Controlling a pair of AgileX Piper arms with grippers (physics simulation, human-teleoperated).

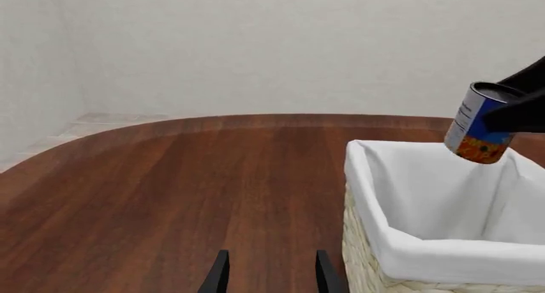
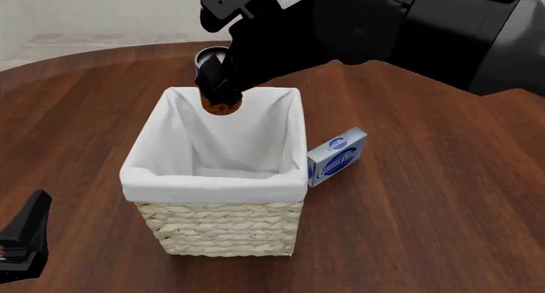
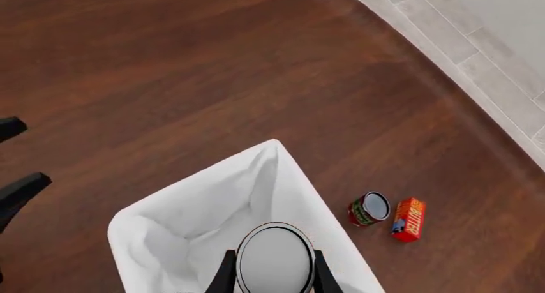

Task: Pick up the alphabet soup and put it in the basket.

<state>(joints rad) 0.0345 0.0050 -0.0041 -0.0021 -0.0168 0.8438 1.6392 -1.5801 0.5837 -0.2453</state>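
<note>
The alphabet soup, a small can with a blue label and orange base, hangs tilted over the far rim of the basket. My right gripper is shut on the soup can, whose silvery top faces the right wrist camera. In the front view the can shows only partly under the right arm, above the basket's white-lined far edge. My left gripper stays low at the near left of the table, fingers apart and holding nothing, beside the basket's left wall.
A blue-and-white box leans against the basket's right side. Beyond the basket on the wood table lie a small red-and-green can and a red box. The table's curved far edge meets a tiled floor.
</note>
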